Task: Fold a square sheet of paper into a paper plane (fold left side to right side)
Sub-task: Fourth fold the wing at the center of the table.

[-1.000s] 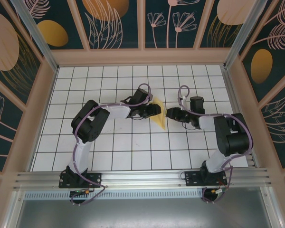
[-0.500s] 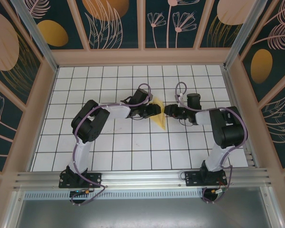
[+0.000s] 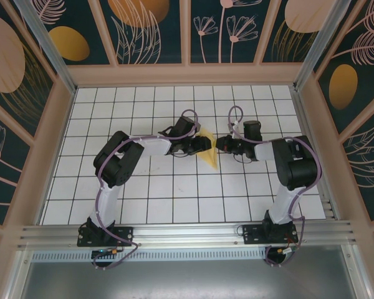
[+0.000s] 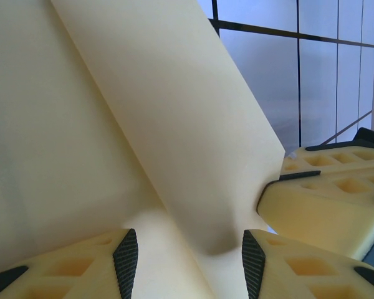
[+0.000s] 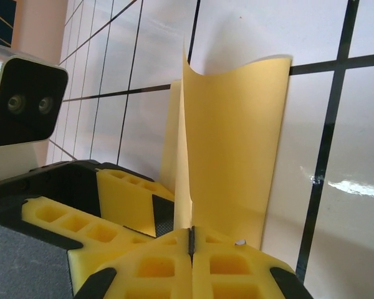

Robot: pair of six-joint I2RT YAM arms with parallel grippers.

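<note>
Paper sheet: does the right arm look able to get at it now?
Likely yes: the right jaws are shut on a raised flap of the paper sheet, close beside the left jaws.

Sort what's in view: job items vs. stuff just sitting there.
Job:
- thin yellow-orange folded paper sheet
- right hand, shut on the sheet's edge
- left hand, jaws apart around the sheet

Not job:
- white grid-tiled table
- floral-patterned wall panels
- aluminium front rail

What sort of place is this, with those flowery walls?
Probably a robot test booth: a left arm and right arm bolted to a metal rail, a white grid-tiled table with a yellow paper sheet, and flower-patterned wall panels all round.
</note>
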